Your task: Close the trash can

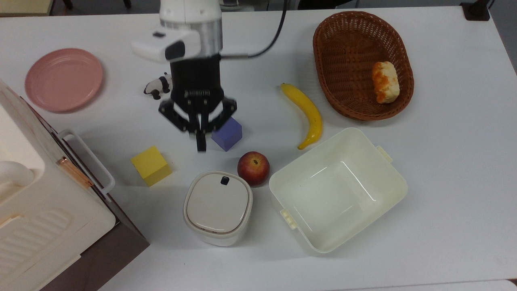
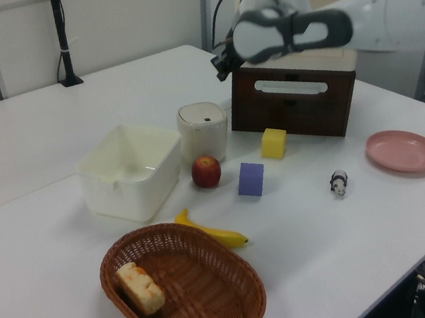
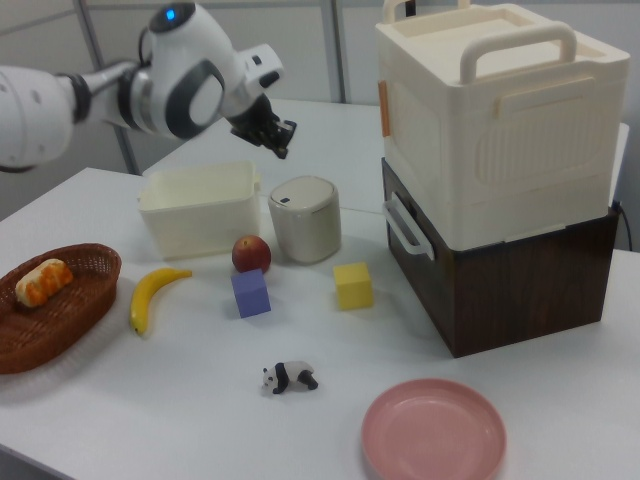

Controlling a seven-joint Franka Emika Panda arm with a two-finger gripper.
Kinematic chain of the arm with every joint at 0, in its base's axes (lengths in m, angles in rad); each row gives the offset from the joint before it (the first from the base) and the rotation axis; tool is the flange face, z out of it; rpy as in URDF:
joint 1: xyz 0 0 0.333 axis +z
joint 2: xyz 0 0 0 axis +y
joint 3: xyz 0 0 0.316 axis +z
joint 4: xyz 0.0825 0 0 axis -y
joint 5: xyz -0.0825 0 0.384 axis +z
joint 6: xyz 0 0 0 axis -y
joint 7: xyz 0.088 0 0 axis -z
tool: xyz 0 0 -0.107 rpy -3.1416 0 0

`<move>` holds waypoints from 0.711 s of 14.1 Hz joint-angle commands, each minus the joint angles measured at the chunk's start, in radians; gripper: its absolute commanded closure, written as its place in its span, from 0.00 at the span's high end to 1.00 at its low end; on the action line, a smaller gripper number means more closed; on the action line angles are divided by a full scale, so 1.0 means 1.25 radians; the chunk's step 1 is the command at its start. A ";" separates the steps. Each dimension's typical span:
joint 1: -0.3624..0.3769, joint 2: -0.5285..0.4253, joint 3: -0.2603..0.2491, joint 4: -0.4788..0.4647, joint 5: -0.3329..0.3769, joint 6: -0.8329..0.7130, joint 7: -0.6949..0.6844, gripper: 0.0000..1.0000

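The trash can (image 1: 218, 206) is a small cream bin standing near the table's front, between a yellow cube and a red apple. Its beige lid lies flat on the rim, with the dark button (image 1: 225, 180) at the lid's far edge. The left view shows the trash can (image 2: 203, 129) beside the tub, and in the right view the trash can (image 3: 305, 218) stands to the right of the tub. My gripper (image 1: 200, 146) hangs in the air above and beyond the bin, clear of the lid, fingers shut and holding nothing. The gripper (image 2: 221, 67) is high over the table, as the gripper (image 3: 283, 148) also shows.
Around the bin are a red apple (image 1: 253, 168), a purple cube (image 1: 227, 134), a yellow cube (image 1: 151, 165) and a lidless cream tub (image 1: 337, 190). A banana (image 1: 307, 113), a wicker basket (image 1: 343, 60) with bread (image 1: 385, 82), a panda figure (image 1: 158, 86), a pink plate (image 1: 64, 79) and a large white-and-brown box (image 1: 40, 210) stand further out.
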 commanded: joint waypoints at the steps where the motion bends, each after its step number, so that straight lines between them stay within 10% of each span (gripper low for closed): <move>1: 0.005 -0.156 0.004 -0.063 0.036 -0.277 0.004 0.00; 4: 0.006 -0.215 0.003 -0.060 0.039 -0.489 0.007 0.27; 5: 0.006 -0.236 0.003 -0.060 0.039 -0.561 0.009 0.81; 6: 0.006 -0.249 0.002 -0.060 0.035 -0.614 0.000 1.00; 10: -0.005 -0.266 0.001 -0.060 0.028 -0.686 0.010 1.00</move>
